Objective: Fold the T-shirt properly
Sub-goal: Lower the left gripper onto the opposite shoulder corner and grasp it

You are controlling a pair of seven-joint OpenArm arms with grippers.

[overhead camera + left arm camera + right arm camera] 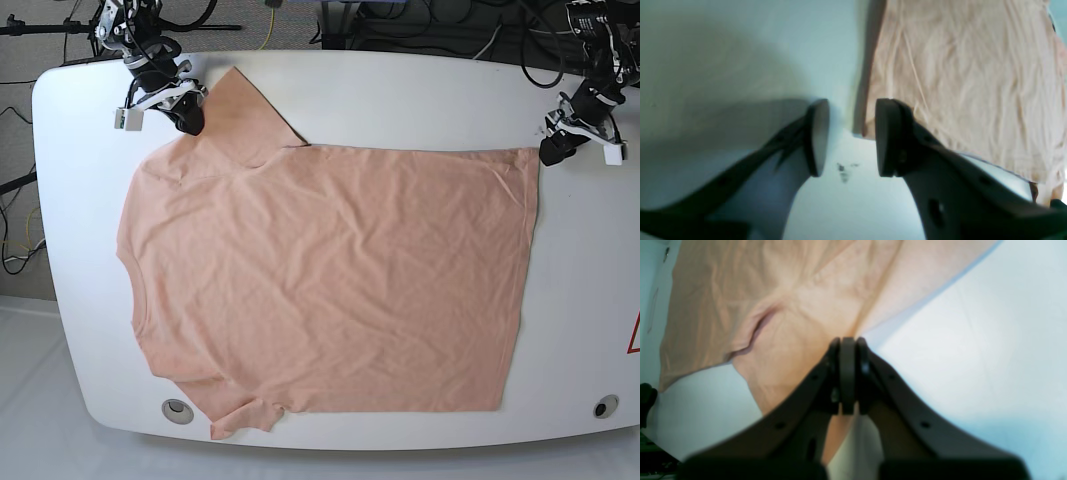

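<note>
— Containers first: does any box or basket show on the white table (330, 90)?

— Only the T-shirt (330, 280) lies there, spread flat and wrinkled, with the neck toward the left of the base view and the hem toward the right. Two small round fittings, one grommet (177, 408) on the left and another grommet (604, 406) on the right, sit in the table near its front edge.

— Where is the right gripper (847, 373) compared with the shirt?

— It stands at the far left corner of the cloth, at the sleeve. Its jaws are pressed together, and the wrist view shows peach fabric pinched between them, pulled into a small ridge.

— And the left gripper (851, 136)?

— It is at the far right corner, just beside the hem corner. Its jaws stand apart with a clear gap, and nothing is between them. One finger (888, 136) is right at the edge of the cloth; whether it touches the cloth cannot be told.
</note>
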